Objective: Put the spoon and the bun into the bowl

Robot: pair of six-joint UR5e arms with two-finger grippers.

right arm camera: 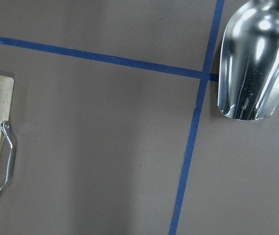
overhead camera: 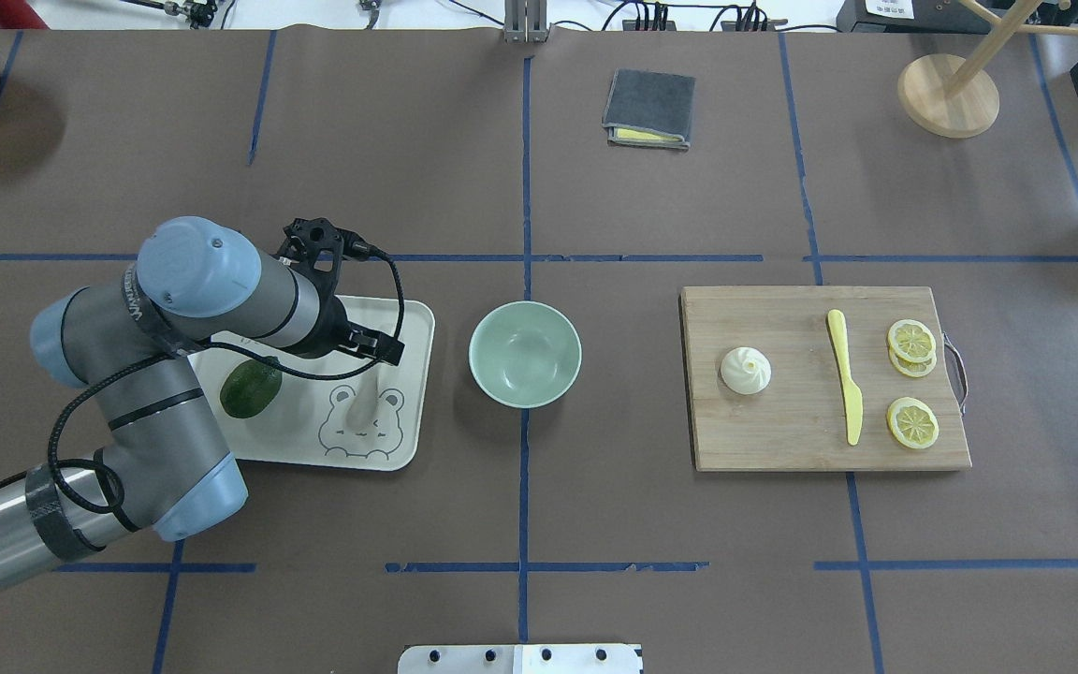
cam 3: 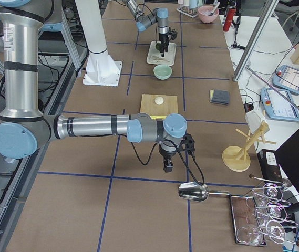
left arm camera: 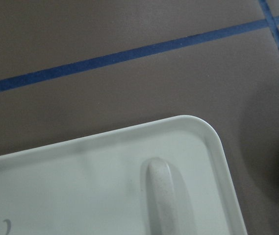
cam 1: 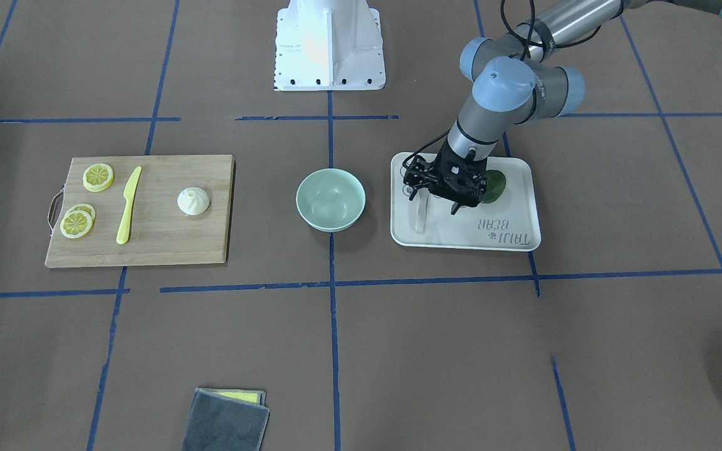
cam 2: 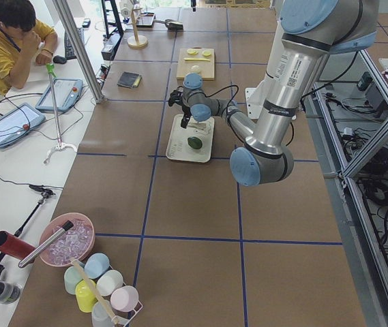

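Note:
The pale spoon lies on the cream bear-printed tray, its handle pointing away from the robot. It also shows in the overhead view and in the left wrist view. My left gripper hangs low over the handle end, jaws apart, holding nothing. The mint-green bowl stands empty beside the tray. The white bun sits on the wooden cutting board. My right gripper hovers beyond the board's far end. I cannot tell whether it is open or shut.
A dark green avocado lies on the tray behind the left gripper. A yellow knife and lemon slices share the board. A grey cloth lies at the operators' edge. A metal scoop lies near the right gripper.

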